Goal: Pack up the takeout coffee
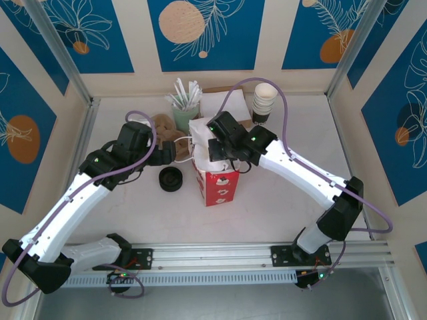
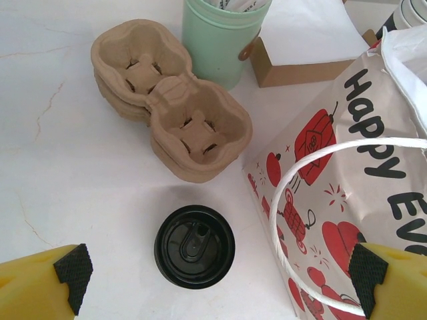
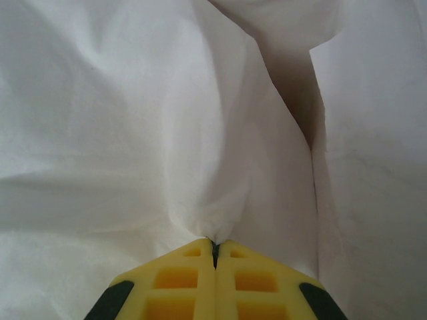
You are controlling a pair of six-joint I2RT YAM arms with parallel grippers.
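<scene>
A stack of black lids (image 2: 194, 246) sits on the worktop (image 2: 80, 187) just ahead of the left gripper's (image 2: 220, 268) spread jaws, probably light and crushable, best gripped gently around its wall, not the slick top; the right gripper's (image 3: 215, 250) jaws pinch the bag's (image 2: 347, 167) white paper.

stack of black lids (image 2: 194, 246): glossy plastic; cup carriers (image 2: 175, 107): rough matt moulded pulp; bag (image 2: 347, 173): smooth printed paper; table (image 2: 67, 167): smooth white.

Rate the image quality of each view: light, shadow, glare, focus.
Top external: even light, sharp, soft shadows on the table. Left wrist: crisp, with a dull sheen on the black lid and a faint shadow round it. Right wrist: flat white bag with little contrast, one dark fold upper right, the shut right tool pinching it.
</scene>
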